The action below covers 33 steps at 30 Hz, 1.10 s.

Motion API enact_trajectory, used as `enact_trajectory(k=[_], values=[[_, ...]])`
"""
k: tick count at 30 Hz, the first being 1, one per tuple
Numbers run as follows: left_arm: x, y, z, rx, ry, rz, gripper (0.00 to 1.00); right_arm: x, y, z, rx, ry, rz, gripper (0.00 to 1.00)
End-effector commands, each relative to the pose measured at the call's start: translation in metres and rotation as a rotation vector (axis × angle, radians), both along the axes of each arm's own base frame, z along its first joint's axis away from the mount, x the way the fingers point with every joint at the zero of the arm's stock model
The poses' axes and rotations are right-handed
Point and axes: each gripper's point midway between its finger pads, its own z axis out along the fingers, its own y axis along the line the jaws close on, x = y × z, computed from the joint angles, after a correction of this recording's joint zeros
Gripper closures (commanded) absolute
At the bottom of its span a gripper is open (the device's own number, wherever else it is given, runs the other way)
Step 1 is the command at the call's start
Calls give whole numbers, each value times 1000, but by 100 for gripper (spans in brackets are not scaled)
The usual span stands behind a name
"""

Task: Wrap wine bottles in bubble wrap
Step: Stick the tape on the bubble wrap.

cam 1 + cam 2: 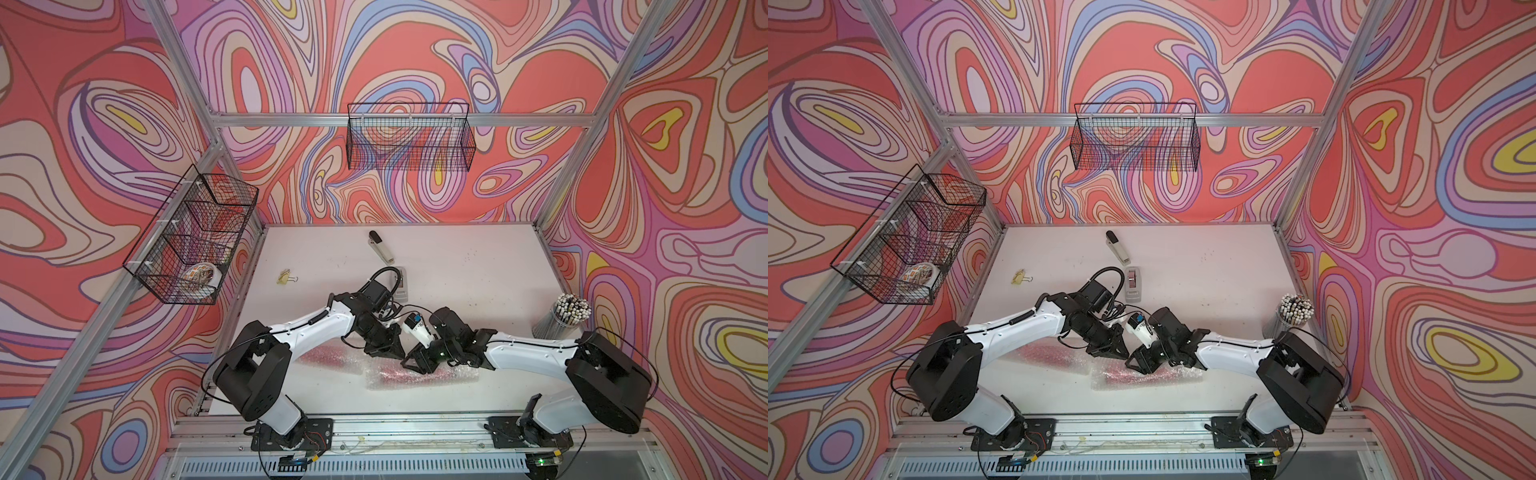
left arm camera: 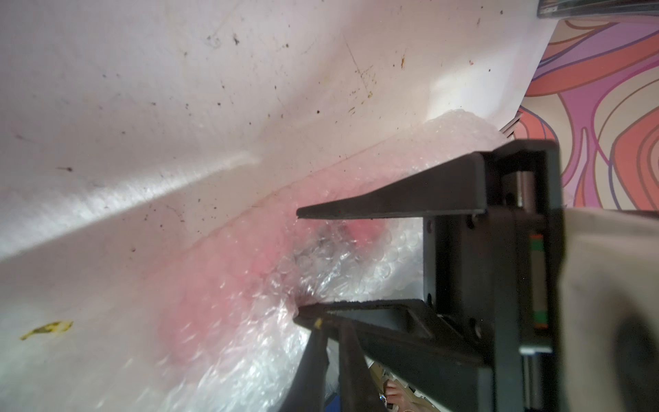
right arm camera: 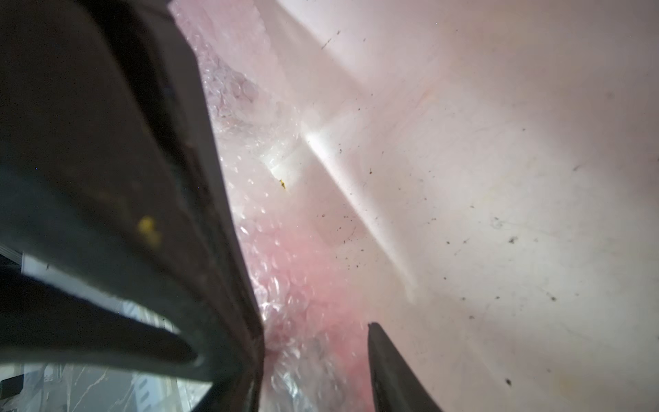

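Observation:
Two wine bottles lie wrapped in bubble wrap near the table's front. One pink bundle (image 1: 320,356) (image 1: 1050,353) lies under my left arm. The other (image 1: 386,376) (image 1: 1113,376) lies in the middle, its bubble wrap (image 1: 457,376) reaching right. My two grippers meet at that bundle's left end. The left gripper (image 1: 400,356) (image 2: 328,324) is shut, its tips against the wrap's edge. I cannot see whether film is pinched. The right gripper (image 1: 405,365) (image 2: 297,264) (image 3: 313,342) is open just above the wrapped bottle (image 3: 303,285), the film (image 2: 321,264) bunched between its fingers.
A stapler (image 1: 380,247), a grey tape dispenser (image 1: 402,284) and a yellow binder clip (image 1: 286,277) lie farther back. A cup of pens (image 1: 569,313) stands at the right edge. Wire baskets hang on the back wall (image 1: 409,137) and the left wall (image 1: 191,237).

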Motion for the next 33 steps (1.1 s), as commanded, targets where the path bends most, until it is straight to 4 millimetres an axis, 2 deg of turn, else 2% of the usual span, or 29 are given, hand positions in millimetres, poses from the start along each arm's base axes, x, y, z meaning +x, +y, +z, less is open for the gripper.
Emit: enact_trajectory(k=[1, 5, 10, 15, 20, 27, 33], values=[[-9, -3, -5, -31, 23, -16, 93, -19, -15, -24, -82, 75, 21, 52], [-14, 2, 2, -37, 10, -13, 99, -19, -15, -25, -83, 82, 20, 52], [-16, 9, 10, -20, -18, -9, 98, -19, -16, -26, -88, 83, 17, 52], [-16, 8, 22, -48, -41, 0, 98, -19, -16, -25, -87, 83, 17, 52], [-26, 4, 20, -116, 11, 39, 98, -20, -15, -25, -83, 88, 20, 52], [-26, -10, 18, -157, 9, 32, 98, -20, -15, -26, -85, 92, 21, 52], [-28, -7, 5, -123, 10, 20, 98, -20, -15, -26, -88, 95, 20, 52]])
